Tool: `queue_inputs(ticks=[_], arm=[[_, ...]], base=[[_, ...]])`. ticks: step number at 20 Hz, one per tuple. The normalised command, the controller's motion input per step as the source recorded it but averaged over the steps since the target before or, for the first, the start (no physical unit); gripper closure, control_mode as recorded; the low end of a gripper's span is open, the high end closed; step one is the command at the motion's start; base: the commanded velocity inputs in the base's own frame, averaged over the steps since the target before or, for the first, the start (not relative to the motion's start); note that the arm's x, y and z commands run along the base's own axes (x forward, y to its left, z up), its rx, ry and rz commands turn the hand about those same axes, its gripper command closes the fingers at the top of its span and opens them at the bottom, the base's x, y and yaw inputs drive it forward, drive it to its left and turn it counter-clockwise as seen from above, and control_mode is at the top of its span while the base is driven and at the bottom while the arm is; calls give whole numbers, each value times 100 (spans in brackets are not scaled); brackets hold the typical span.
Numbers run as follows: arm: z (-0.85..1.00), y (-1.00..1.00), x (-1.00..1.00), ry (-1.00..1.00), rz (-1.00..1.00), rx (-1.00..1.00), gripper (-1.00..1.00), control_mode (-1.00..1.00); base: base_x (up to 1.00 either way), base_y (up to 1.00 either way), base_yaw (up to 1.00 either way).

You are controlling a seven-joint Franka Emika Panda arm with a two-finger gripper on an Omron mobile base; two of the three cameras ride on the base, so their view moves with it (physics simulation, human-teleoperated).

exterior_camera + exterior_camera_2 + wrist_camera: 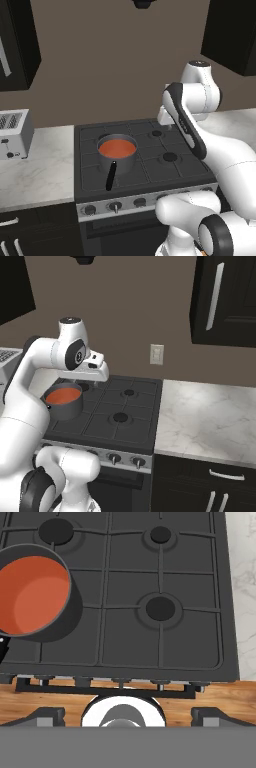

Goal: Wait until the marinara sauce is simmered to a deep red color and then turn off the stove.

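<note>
The black four-burner stove (150, 170) (115, 431) (130, 632) has a silver front panel with round knobs (115, 206) (115, 458). A small grey saucepan (119, 162) (65, 410) (70, 619) with a black handle (111, 176) stands on its front left burner. The marinara sauce (117, 148) (63, 396) (32, 597) in it is a flat orange-red disc. My gripper (128, 716) is open and holds nothing. Its white hand (92, 370) hangs above the middle of the stove, looking down, beside and higher than the pan.
A silver toaster (12, 132) stands on the marble counter (40, 170) left of the stove. More marble counter (210, 421) lies to the right, with a wall outlet (156, 354) and a dark upper cabinet (225, 301) above it. The three other burners are bare.
</note>
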Motion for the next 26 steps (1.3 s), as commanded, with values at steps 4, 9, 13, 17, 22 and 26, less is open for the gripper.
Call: queue_inputs(ticks=[4, 9, 13, 17, 22, 26], arm=[[0, 0, 0, 0, 0, 0, -100, -100], [0, 0, 0, 0, 0, 0, -100, -100], [0, 0, 0, 0, 0, 0, -100, -100], [0, 0, 0, 0, 0, 0, -100, -100], [0, 0, 0, 0, 0, 0, -100, -100], [0, 0, 0, 0, 0, 0, -100, -100]], base=[[0, 0, 0], [0, 0, 0], [0, 0, 0], [0, 0, 0], [0, 0, 0], [0, 0, 0]])
